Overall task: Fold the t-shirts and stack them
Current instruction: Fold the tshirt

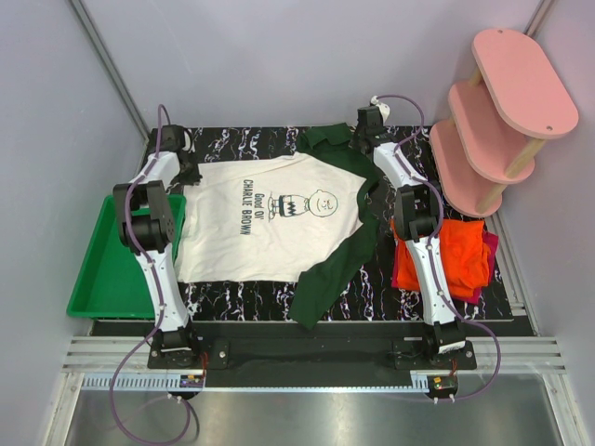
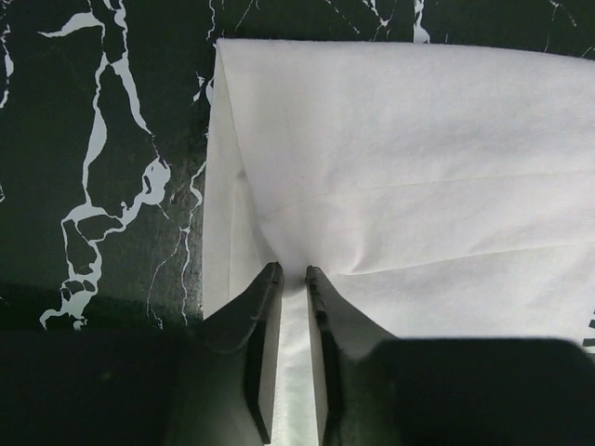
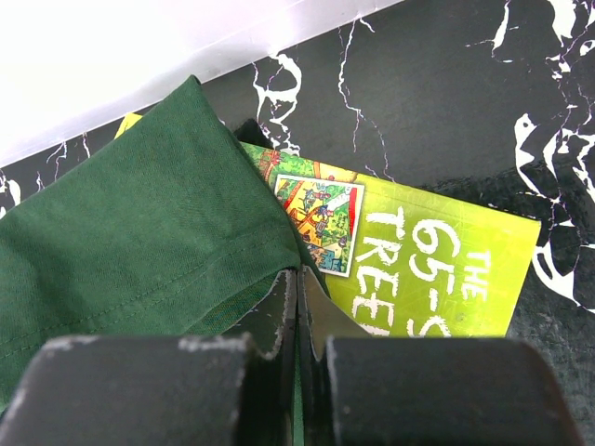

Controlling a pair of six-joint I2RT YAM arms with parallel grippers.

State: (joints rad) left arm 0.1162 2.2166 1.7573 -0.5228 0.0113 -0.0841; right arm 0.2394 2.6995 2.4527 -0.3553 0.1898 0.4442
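Note:
A cream-white t-shirt [image 1: 270,218] with dark green sleeves and a Charlie Brown print lies spread flat on the black marbled mat [image 1: 390,297]. My left gripper [image 1: 189,170] is at the shirt's far-left corner. In the left wrist view its jaws [image 2: 293,271] stand narrow, with white cloth [image 2: 418,158] pinched and puckered between them. My right gripper [image 1: 361,137] is at the far green sleeve [image 1: 325,139], shut on the sleeve's edge [image 3: 139,214] in the right wrist view [image 3: 299,271]. The orange t-shirt [image 1: 465,251] lies on a magenta-red one [image 1: 489,243] at the right, partly under the right arm.
A green illustrated book [image 3: 437,269] lies on the mat under the far sleeve. A green plastic tray [image 1: 107,269] sits on the mat's left end. A pink tiered shelf [image 1: 502,111] stands at the back right. Grey walls close in on three sides.

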